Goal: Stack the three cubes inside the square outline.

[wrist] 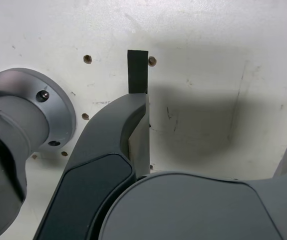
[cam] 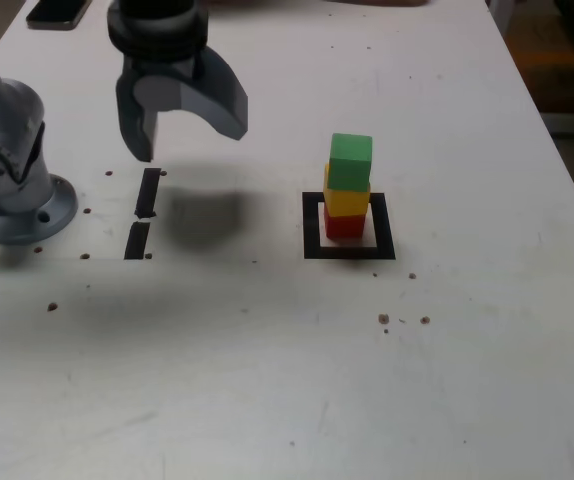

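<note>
Nearest you on the tabletop point(cam: 267, 380), right of centre in the exterior view, one square outline point(cam: 349, 253) frames your three cubes in a single stack: red cube point(cam: 345, 227) at the bottom, yellow cube point(cam: 347, 205) on it, green cube point(cam: 351, 162) on top. Two black tape strips point(cam: 137, 240) lie left of centre, and beyond them your one tool point(cam: 189, 143) hangs at upper left, jaws wide apart and empty. You look finished stacking, so just keep clear and park the arm.
</note>
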`<act>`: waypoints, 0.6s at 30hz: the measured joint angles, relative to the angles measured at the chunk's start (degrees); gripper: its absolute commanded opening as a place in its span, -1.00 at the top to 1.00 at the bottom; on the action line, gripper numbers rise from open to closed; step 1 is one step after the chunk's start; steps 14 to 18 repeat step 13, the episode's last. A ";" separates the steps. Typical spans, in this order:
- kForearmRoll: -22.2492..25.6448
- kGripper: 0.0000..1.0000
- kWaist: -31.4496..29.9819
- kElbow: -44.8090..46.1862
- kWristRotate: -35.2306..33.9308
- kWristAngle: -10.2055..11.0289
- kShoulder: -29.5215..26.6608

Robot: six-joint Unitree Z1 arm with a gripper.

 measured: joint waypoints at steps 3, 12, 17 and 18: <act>-1.76 -0.99 0.00 1.20 0.00 -0.15 0.39; -5.06 -0.99 0.00 3.59 0.00 0.00 1.30; -5.76 -0.99 0.00 3.99 0.00 -0.10 1.59; -5.76 -0.99 0.00 3.99 0.00 -0.10 1.59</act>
